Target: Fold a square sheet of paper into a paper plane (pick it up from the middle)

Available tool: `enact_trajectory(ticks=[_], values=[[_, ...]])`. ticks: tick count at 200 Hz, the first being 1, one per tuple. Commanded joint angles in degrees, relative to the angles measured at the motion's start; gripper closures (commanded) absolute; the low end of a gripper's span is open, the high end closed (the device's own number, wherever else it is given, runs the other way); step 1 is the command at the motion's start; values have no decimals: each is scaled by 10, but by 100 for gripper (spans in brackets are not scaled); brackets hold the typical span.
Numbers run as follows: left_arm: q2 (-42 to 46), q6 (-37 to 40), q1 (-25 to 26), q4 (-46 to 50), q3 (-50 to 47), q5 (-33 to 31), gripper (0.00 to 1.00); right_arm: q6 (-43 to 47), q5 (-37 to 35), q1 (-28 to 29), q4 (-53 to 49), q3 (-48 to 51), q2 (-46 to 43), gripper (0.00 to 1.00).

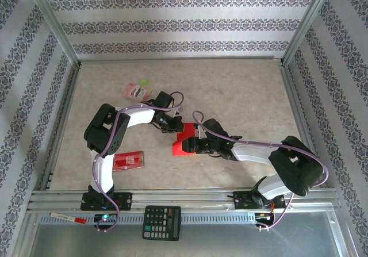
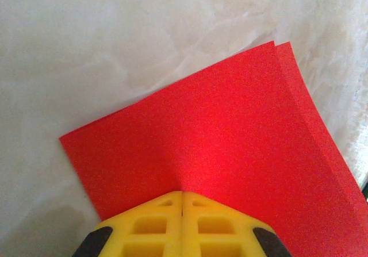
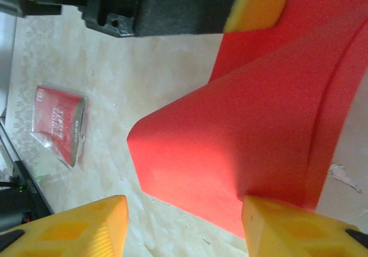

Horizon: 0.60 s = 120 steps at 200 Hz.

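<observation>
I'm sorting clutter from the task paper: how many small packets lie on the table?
2: a red packet at the near left, a pinkish packet farther back on the left. Others could be hidden from view.

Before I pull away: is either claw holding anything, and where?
Left claw is shut on the red sheet at one edge; right claw is open, gripping nothing.

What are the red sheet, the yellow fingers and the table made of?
The sheet looks like thin matte paper: it bends in soft curves and shows two layers at its edge. The fingers look like hard yellow plastic, smooth with moulded hollows. The table looks like pale marbled stone or a print of it; I cannot tell which.
</observation>
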<state>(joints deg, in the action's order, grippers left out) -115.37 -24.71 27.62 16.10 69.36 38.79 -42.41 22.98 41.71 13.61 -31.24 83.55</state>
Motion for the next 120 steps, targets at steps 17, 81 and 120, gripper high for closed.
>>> enact_trajectory(ticks=[17,81,120], values=[[-23,14,-6,40,0,-23,100,13,18,-7,24,-4,-18,45],[-22,15,-5,40,-1,-22,100,15,3,-15,20,-6,-23,45],[-22,15,-6,40,-1,-22,100,15,-18,-32,-5,-12,-25,45]])
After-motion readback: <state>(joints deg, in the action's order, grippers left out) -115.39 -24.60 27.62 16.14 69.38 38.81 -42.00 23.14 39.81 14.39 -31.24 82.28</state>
